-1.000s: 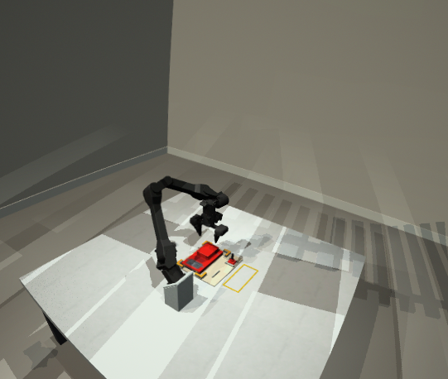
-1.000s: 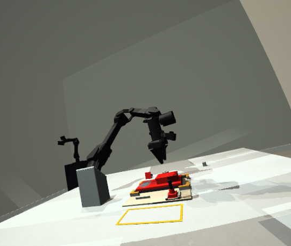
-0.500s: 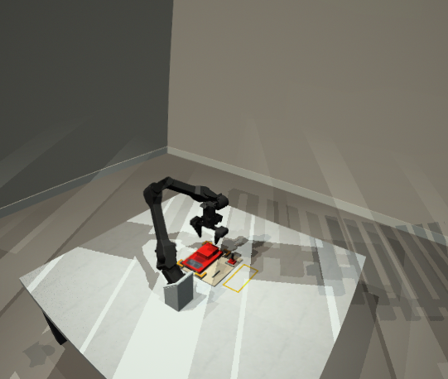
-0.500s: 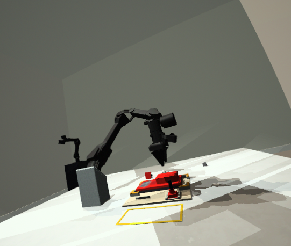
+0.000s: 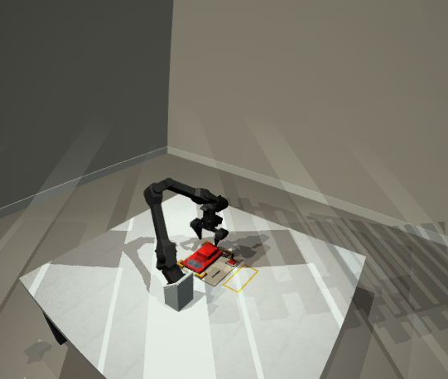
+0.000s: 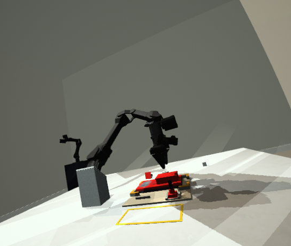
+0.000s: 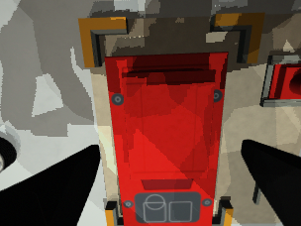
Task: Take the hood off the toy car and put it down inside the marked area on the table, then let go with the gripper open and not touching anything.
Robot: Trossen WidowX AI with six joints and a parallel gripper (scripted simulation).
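My claw is spread wide above the red toy car, its tips at nine and three o'clock of the body in the wrist view, holding nothing and, as far as I can judge, touching nothing. The hood seems still fitted on the car; I can't make out its edges well in this patchy light. The yellow marked area lies at four o'clock from the car in the top view. If I descend off-centre, one finger could land on the bodywork; closing too low could grip the whole car, and carrying low could clip the red lever piece.
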